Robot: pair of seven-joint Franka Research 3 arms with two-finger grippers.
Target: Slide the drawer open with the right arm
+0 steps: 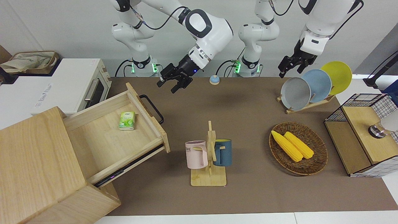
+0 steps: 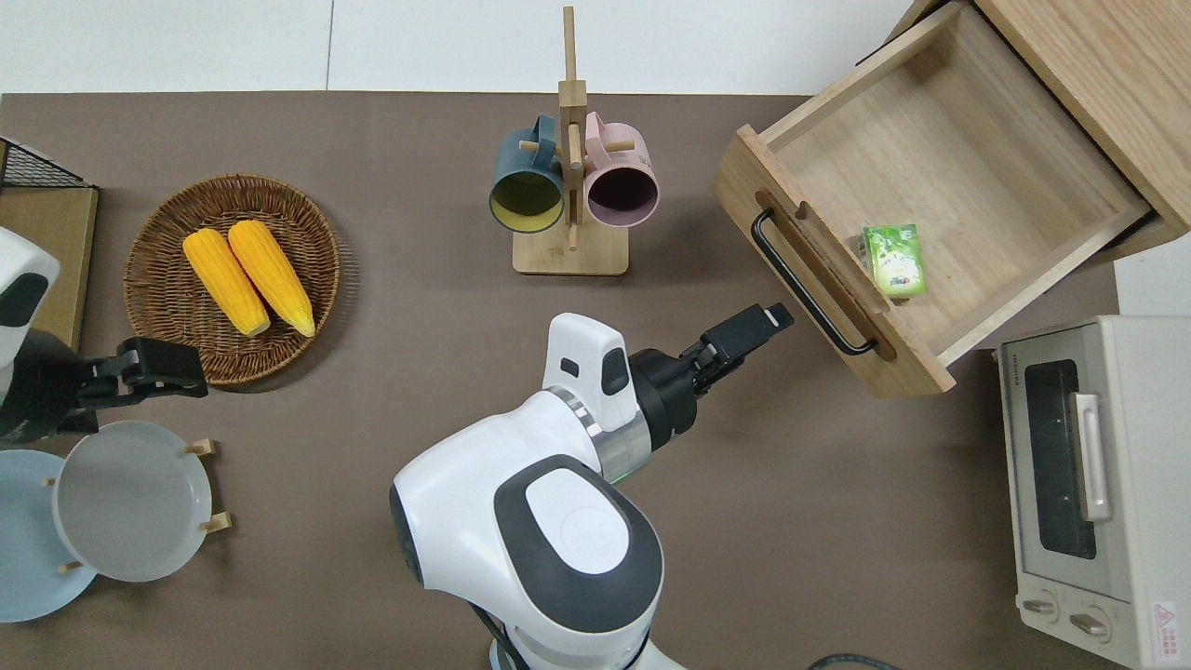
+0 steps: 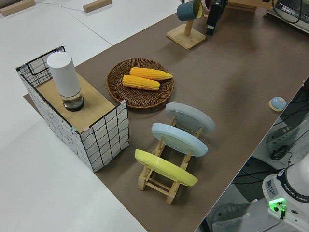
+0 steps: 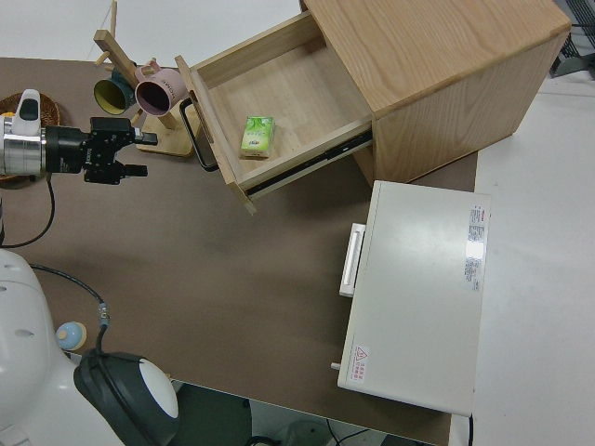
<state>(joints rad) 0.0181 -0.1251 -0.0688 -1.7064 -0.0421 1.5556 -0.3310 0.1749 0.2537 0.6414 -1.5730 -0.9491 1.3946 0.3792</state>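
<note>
Drawer (image 2: 940,177) stands open; right gripper (image 1: 175,83), fingers apart and empty, is clear of handle (image 2: 811,282); a careless sweep might knock it.

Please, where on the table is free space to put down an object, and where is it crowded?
Free: the brown mat between the mug stand, the drawer and the toaster oven; also nearer the robots than the corn basket. Crowded: around the plate rack and the wire rack.

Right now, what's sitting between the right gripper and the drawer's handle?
Nothing. In the overhead view only bare brown table separates the right gripper from the drawer handle.
</note>
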